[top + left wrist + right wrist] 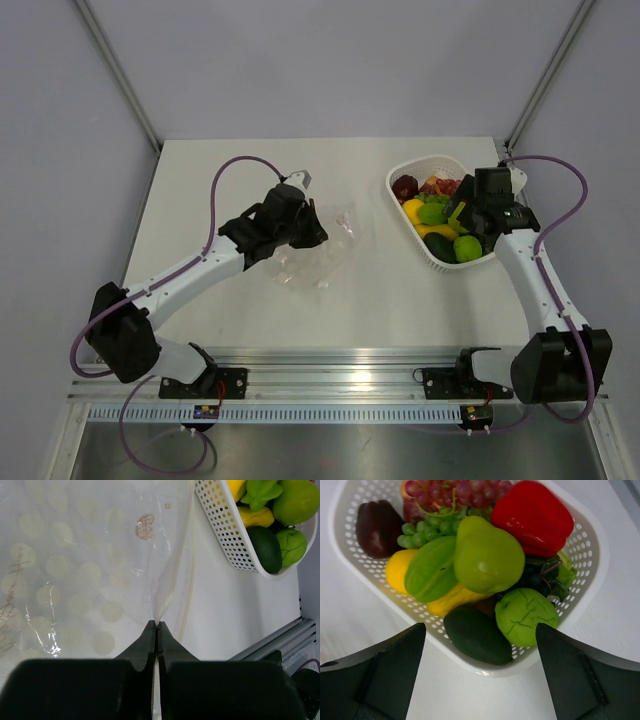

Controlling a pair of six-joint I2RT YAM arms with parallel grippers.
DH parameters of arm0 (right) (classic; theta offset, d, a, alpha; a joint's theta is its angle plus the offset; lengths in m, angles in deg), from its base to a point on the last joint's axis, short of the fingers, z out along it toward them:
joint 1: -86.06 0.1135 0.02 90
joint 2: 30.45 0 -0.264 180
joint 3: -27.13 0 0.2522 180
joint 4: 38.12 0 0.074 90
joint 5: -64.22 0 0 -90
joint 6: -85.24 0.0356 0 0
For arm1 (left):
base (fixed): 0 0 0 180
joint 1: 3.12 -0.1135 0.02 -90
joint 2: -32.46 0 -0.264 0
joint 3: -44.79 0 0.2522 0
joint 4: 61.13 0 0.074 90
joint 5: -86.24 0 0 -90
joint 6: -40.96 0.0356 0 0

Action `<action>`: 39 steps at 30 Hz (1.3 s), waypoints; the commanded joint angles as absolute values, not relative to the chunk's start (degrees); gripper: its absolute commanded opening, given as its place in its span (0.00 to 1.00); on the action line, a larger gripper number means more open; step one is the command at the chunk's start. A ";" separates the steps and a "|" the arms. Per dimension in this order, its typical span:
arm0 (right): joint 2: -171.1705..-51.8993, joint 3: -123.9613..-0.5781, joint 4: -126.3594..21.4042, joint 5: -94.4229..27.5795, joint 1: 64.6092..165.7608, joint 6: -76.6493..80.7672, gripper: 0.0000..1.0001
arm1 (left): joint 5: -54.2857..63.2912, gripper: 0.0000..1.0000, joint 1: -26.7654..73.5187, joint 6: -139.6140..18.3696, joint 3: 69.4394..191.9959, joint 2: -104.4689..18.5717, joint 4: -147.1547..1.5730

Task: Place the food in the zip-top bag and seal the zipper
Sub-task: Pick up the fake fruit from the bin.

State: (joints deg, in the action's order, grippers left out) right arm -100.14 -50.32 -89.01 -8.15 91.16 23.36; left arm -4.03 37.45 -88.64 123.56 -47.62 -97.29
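The clear zip-top bag (322, 252) hangs crinkled over the table's middle left; it fills the left wrist view (85, 565). My left gripper (312, 232) is shut, pinching the bag's edge between its fingertips (158, 625). The zipper strip is hard to make out. The food sits in a white basket (425, 170) at the right: a green pear (487, 555), red pepper (532, 512), dark avocado (477, 635), green lime-like fruit (527, 615), grapes (452, 490), a dark purple fruit (377, 527). My right gripper (462, 218) is open and empty, above the food in the basket.
The basket's perforated wall also shows at the top right of the left wrist view (225, 530). An aluminium rail (340, 370) runs along the table's near edge. Frame posts stand at the back corners.
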 commanded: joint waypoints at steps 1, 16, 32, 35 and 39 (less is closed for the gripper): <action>-104.18 -51.94 -88.18 -15.05 87.30 21.53 0.99 | -4.11 0.00 38.36 -89.21 125.96 -48.40 -92.21; -113.15 -52.82 -79.66 -27.71 78.41 18.01 1.00 | -1.30 0.00 39.06 -87.98 124.73 -50.95 -90.37; -118.26 -52.56 -75.09 -29.03 77.27 17.74 0.99 | 0.11 0.00 39.68 -87.89 123.94 -51.30 -88.87; -117.64 -51.94 -74.73 -29.30 77.27 17.92 0.90 | 0.11 0.00 39.68 -87.71 124.20 -51.65 -89.04; -115.80 -51.06 -74.56 -29.47 77.27 17.74 0.72 | -0.07 0.00 39.68 -87.71 123.59 -51.22 -88.78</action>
